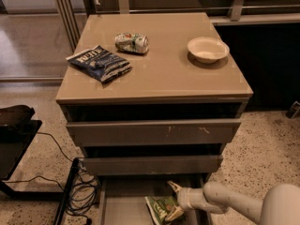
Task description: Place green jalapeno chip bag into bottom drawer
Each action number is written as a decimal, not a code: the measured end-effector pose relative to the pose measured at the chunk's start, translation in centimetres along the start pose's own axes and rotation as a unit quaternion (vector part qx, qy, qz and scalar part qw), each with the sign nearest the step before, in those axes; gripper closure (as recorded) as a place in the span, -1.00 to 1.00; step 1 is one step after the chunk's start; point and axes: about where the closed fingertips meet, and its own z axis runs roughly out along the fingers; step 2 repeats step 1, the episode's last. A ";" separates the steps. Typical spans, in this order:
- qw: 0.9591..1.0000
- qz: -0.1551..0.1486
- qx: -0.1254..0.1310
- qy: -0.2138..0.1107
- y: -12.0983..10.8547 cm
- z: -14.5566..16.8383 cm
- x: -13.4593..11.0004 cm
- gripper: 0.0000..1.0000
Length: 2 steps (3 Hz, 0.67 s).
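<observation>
The green jalapeno chip bag (160, 209) lies on the grey floor of the bottom drawer (124, 203), which is pulled out at the foot of the cabinet. My gripper (174, 200) reaches in from the lower right, right beside the bag. Its fingers stand apart. The upper fingertip (173, 187) is free of the bag and the lower one (175, 214) rests at the bag's right edge. The bag's lower end is cut off by the frame edge.
On the cabinet top (164, 74) lie a dark blue chip bag (99, 63), a crushed can (132, 42) and a white bowl (207, 49). The two upper drawers (152, 132) stand slightly open. Cables (82, 191) and a black stand (16, 139) are at the left.
</observation>
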 end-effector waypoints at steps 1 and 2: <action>1.000 0.000 0.000 0.000 0.0 0.0 0.0 -1.00; 1.000 0.000 0.000 0.000 0.0 0.0 0.0 -1.00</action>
